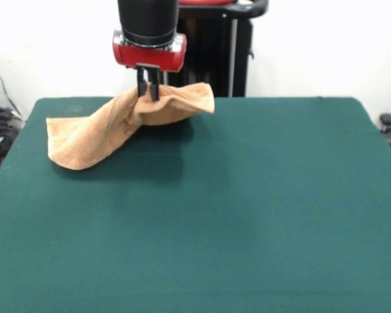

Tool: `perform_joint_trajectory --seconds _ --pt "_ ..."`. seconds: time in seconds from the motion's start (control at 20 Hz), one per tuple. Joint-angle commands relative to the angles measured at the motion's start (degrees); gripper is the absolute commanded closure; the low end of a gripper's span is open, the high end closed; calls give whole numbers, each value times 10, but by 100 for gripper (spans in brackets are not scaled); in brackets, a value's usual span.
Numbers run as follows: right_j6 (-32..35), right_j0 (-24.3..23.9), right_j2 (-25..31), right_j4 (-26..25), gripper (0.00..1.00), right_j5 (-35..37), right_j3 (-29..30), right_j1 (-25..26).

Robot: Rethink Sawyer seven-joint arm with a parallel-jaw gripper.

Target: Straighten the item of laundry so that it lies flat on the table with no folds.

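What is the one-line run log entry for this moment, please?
gripper: shut on towel | towel: pinched, lifted, draped, still folded | table: towel at far edge | flat: not yet

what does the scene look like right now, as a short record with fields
towel: orange-tan towel, pinched at a spot near its middle and lifted into a peak
towel contact: its lower end rests on the table, the rest hangs raised
towel shape: draped and folded, not flat
gripper: black gripper on a red wrist, shut on the towel
table: dark green table
task state: not done, towel still bunched
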Motion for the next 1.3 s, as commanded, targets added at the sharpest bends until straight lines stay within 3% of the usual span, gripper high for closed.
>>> perform_joint_trajectory --seconds 0.05,0.2,0.7,1.3 --pt "24 10 32 9 100 9 70 -12" --pt "33 14 28 6 100 5 68 -7" --pt "97 33 31 -4 100 -170 16 139" --pt "98 42 12 12 100 -250 -15 217"
